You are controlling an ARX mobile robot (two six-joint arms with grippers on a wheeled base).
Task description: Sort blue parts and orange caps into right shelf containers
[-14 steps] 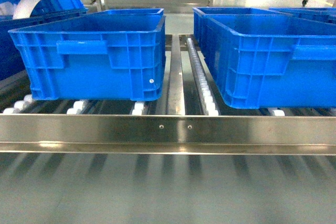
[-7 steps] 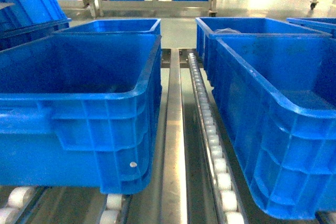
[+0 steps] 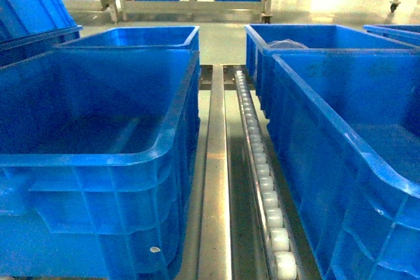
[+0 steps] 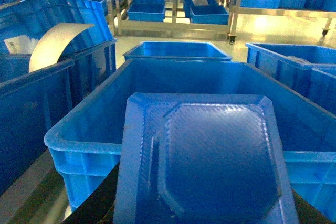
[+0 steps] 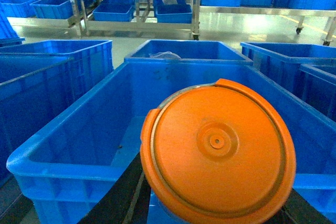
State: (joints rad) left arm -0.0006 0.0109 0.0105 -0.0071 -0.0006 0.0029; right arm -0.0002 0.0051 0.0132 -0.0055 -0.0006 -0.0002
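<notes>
Now that head cam sits closer than a sec ago, big blue plastic crates (image 3: pixel 98 162) lie just ahead of jaws; flat blue plastic part (image 4: pixel 207 163) & round orange plastic cap (image 5: pixel 218 150) ready to drop, both jaws shut on them.

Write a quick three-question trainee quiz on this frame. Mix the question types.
1. True or false: the orange cap sits in front of the right wrist camera.
2. What fills the foreground of the left wrist view? A) a blue part B) a white roller C) an orange cap
3. In the head view, what runs between the left crate and the right crate?

Key
1. True.
2. A, the blue part.
3. A metal rail and a line of white rollers.
</notes>
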